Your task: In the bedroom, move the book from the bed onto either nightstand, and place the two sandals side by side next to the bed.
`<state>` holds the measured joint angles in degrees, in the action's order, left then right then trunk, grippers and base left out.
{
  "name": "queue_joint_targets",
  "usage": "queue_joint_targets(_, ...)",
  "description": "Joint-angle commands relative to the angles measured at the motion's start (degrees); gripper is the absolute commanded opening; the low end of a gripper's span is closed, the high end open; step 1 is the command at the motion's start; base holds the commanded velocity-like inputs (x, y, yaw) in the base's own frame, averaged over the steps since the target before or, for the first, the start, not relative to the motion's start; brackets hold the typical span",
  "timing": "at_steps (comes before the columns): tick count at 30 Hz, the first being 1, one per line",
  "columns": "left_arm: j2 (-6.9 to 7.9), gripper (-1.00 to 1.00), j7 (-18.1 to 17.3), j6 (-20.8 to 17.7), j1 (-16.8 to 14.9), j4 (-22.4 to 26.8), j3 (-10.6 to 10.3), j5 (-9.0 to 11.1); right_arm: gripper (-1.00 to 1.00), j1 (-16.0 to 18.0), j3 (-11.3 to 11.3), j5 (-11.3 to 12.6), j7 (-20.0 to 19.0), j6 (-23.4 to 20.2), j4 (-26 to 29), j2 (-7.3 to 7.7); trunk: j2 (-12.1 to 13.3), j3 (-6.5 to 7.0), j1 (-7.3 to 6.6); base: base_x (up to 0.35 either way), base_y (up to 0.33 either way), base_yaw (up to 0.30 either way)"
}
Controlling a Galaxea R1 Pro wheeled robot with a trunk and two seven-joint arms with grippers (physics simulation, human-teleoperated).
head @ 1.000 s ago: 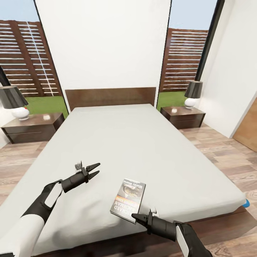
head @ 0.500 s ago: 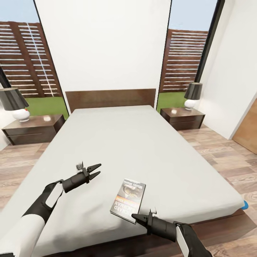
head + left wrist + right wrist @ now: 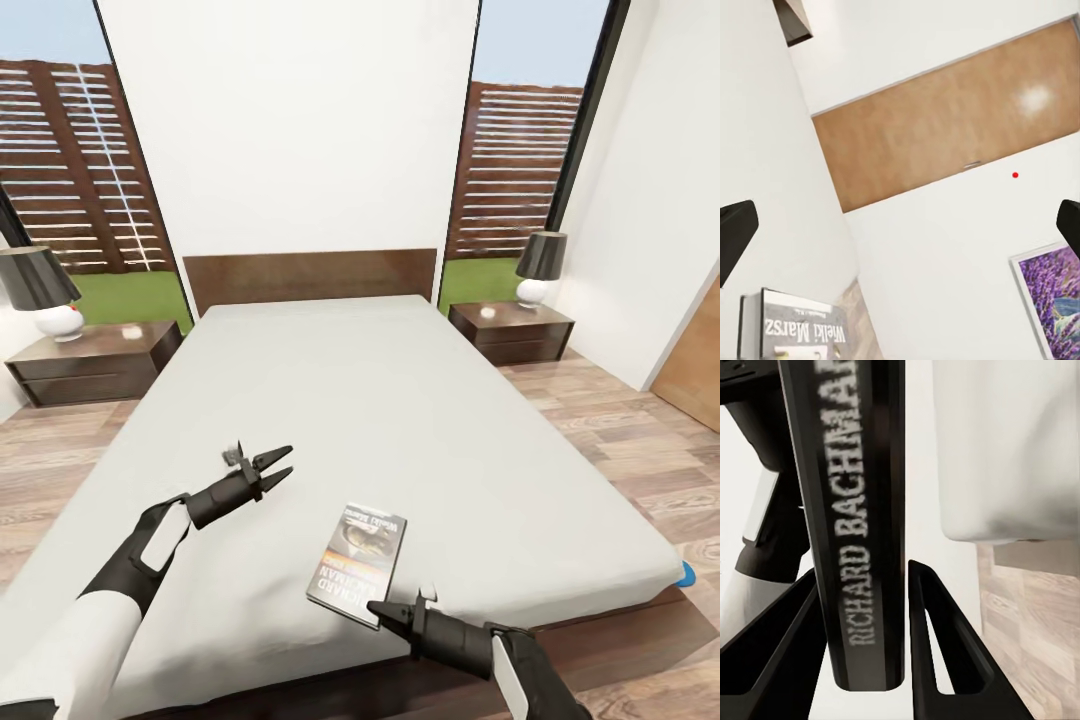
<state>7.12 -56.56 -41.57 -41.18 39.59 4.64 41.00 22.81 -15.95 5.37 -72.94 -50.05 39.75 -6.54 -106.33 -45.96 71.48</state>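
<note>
right gripper (image 3: 380, 611) fingers astride book (image 3: 358, 563) spine, bed (image 3: 350, 400)

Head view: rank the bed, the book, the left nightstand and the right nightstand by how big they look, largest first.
1. The bed, by far the largest.
2. The left nightstand.
3. The right nightstand; it looks somewhat smaller than the left one, though this may be only the viewing angle.
4. The book, though nearest the camera.

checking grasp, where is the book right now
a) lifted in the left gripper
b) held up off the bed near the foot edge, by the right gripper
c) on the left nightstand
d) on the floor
b: the book is held up off the bed near its foot edge, by the right gripper at its near edge; the left gripper hangs open off to the side.
</note>
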Motion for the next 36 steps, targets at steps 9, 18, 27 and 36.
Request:
queue_joint_targets(9, 0.0, 1.0, -0.04, -0.36, 0.22, -0.06, 0.08, 0.35, -1.0, 0.04, -0.22, -0.01, -0.17, -0.4, -2.95, -0.05, -0.02, -0.05, -0.01, 0.0, 0.0, 0.0)
queue_joint_targets(18, 0.0, 1.0, -0.04, -0.36, 0.22, -0.08, 0.08, 0.39, -1.0, 0.04, -0.22, -0.01, -0.18, -0.4, -4.6, -0.05, -0.02, -0.05, -0.01, 0.0, 0.0, 0.0)
queue_joint_targets(27, 0.0, 1.0, 0.01, -0.36, 0.22, -0.13, 0.02, 0.36, -1.0, 0.04, -0.22, -0.01, -0.17, -0.4, -4.59, -0.05, -0.02, -0.04, -0.01, 0.0, 0.0, 0.0)
queue_joint_targets(36, 0.0, 1.0, 0.05, -0.36, 0.22, -0.13, 0.02, 0.33, -1.0, 0.04, -0.22, 0.02, -0.18, -0.4, -4.6, -0.05, -0.02, -0.01, -0.01, 0.0, 0.0, 0.0)
